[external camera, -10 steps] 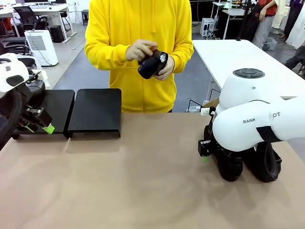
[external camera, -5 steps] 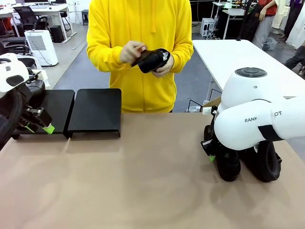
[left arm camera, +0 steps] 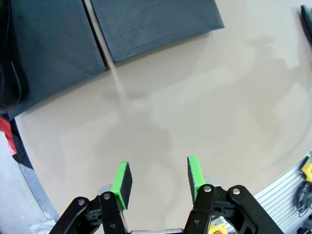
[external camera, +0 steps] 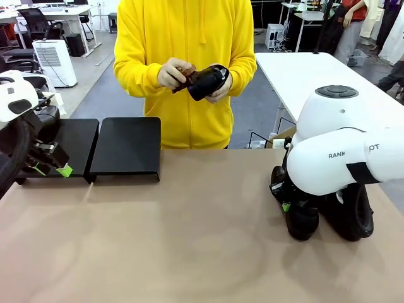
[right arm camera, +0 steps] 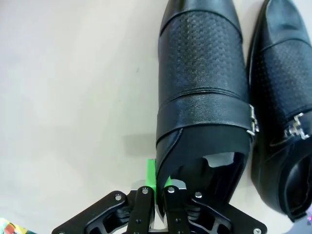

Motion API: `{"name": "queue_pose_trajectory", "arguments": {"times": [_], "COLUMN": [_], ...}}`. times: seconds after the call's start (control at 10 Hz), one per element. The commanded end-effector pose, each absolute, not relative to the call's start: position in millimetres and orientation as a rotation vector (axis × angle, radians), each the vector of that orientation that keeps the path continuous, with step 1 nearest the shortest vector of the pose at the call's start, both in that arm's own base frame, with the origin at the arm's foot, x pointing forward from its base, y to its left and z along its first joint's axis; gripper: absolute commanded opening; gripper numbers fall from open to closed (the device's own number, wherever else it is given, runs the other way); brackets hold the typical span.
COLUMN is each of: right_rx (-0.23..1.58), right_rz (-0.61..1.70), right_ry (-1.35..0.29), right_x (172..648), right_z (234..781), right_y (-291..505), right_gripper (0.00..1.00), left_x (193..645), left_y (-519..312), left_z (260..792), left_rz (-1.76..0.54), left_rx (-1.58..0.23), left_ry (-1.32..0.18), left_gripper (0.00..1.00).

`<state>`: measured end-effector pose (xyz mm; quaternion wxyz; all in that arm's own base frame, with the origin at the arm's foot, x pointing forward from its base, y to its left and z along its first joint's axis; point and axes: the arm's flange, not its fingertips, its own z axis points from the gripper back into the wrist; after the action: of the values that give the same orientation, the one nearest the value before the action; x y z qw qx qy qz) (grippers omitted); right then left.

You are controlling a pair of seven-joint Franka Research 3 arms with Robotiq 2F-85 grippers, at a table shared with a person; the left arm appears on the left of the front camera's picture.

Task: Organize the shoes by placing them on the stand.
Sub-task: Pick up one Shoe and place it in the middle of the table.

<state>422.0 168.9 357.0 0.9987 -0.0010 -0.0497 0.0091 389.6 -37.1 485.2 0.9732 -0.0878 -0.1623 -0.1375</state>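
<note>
Black leather is sitting pinched between the jaws of the right gripper (right arm camera: pixel 158 178). It is clamping on the thin side wall of the collar of a glossy black leather dress shoe (right arm camera: pixel 200 83) with a perforated top and a buckled strap. One green pad is pressing outside the wall and the other finger is reaching inside the opening, beside the white paper stuffing (right arm camera: pixel 222 159).

The shoe's toe is pointing straight away from the gripper. Whether its sole is clear of the tan surface (right arm camera: pixel 73 97) I cannot tell. Just beside the held shoe, on the buckle side, a second black shoe (right arm camera: pixel 285 92) is lying parallel to it, with only a narrow gap between them.

Because the grip is on one edge near the heel, the long toe is likely to sag or roll. The lift is best taken slowly and straight up, so the buckle is not dragging against the neighbour.

Far across the surface, the matte-black stand (external camera: pixel 126 146) of two flat rectangular platforms is holding a black shoe on its left platform, the right one lying bare. The carry should be ending with the sole coming down flat on a platform.

The left gripper (left arm camera: pixel 158 176) is hovering near the stand's front edge with jaws apart and nothing between them, so the path needs to be keeping clear of it.

Beyond the surface, a person's hand (external camera: pixel 174 72) is holding another black shoe (external camera: pixel 206 82).
</note>
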Motion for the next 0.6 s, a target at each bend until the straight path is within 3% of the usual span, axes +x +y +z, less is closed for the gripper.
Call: {"name": "queue_pose_trajectory", "arguments": {"times": [0.0, 0.2, 0.5], "right_rx": [0.015, 0.072, 0.145], "right_rz": [-0.027, 0.021, 0.068], "right_ry": [-0.180, -0.269, -0.197], "right_x": [394, 359, 353], "right_z": [414, 451, 424], "right_y": [205, 258, 355], "right_gripper": [0.00, 0.00, 0.00], "left_x": [388, 388, 388], "left_y": [-35, -35, -35], "left_z": [484, 484, 484], "left_rz": [-0.290, -0.290, -0.290], "left_rx": [-0.197, -0.197, -0.197], "left_ry": [-0.346, -0.346, -0.346], "left_gripper": [0.61, 0.61, 0.61]}}
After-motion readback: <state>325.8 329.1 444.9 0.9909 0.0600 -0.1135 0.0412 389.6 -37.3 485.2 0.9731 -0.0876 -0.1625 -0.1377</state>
